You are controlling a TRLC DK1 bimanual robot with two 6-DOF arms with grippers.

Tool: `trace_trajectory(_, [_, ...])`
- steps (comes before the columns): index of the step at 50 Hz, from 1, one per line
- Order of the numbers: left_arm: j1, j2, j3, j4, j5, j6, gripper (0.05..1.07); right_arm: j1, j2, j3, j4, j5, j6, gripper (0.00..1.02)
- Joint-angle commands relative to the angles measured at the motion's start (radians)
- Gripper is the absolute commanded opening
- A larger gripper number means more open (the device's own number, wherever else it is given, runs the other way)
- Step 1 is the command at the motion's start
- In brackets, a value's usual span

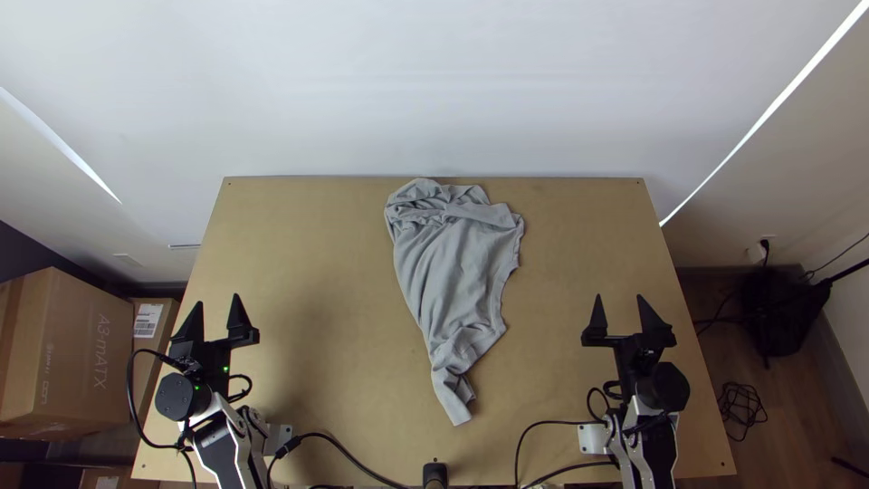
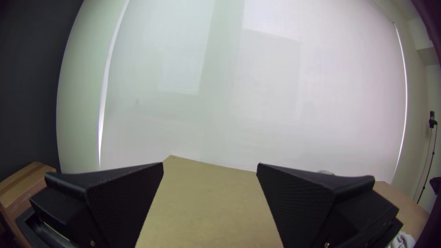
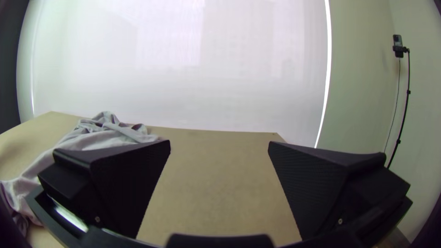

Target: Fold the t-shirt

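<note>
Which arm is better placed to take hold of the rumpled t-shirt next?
Probably the right. The right gripper is open and nearer the t-shirt, which lies rumpled around mid-table; the left gripper, also open, has more table to cross.

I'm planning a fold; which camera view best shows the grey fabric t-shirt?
The top view: the grey fabric t-shirt lies in full outline, bunched at its far end. The right wrist view shows it partly behind the right pincer; the left wrist view, small bits past the left pincer.

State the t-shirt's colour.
Plain grey t-shirt, with no visible print; the top view shows it best.
</note>
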Motion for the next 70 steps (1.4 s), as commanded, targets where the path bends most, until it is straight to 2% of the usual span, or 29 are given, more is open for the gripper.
trace_trajectory(1, [0.008,-0.005,0.02,-0.035,0.002,0.014,1.03,0.023,-0.003,0.055,0.078,0.004,0.009,0.98])
trace_trajectory(12, [0.005,-0.003,0.142,0.006,0.002,0.018,1.03,0.126,0.012,0.081,0.296,0.0,-0.043,0.98])
trace_trajectory(18, [-0.012,0.023,0.211,0.068,0.002,0.017,1.03,0.187,0.083,0.133,0.373,-0.002,-0.079,0.98])
trace_trajectory(23, [-0.029,0.101,0.287,0.112,0.003,0.007,1.03,0.201,0.197,0.239,0.376,-0.002,-0.073,0.98])
trace_trajectory(32, [-0.045,0.253,0.47,0.106,0.003,-0.031,1.03,0.208,0.405,0.448,0.376,-0.004,-0.065,0.98])
trace_trajectory(39, [-0.054,0.325,0.619,0.088,0.003,-0.083,1.03,0.264,0.522,0.598,0.365,-0.002,-0.062,0.98])
trace_trajectory(44, [-0.057,0.394,0.76,0.02,0.005,-0.106,1.03,0.337,0.588,0.699,0.339,0.013,-0.036,0.98])
trace_trajectory(52, [-0.071,0.489,0.928,-0.026,0.011,-0.129,1.03,0.419,0.695,0.807,0.316,0.078,-0.007,0.98])
trace_trajectory(59, [-0.103,0.581,1.042,-0.069,0.016,-0.137,1.03,0.419,0.799,0.899,0.23,0.09,0.05,0.98])
trace_trajectory(64, [-0.152,0.672,1.152,-0.146,0.017,-0.137,1.03,0.409,0.878,0.968,0.127,0.092,0.122,0.98])
trace_trajectory(70, [-0.206,0.782,1.291,-0.254,0.016,-0.131,1.03,0.374,0.941,0.982,0.101,0.09,0.196,0.98])
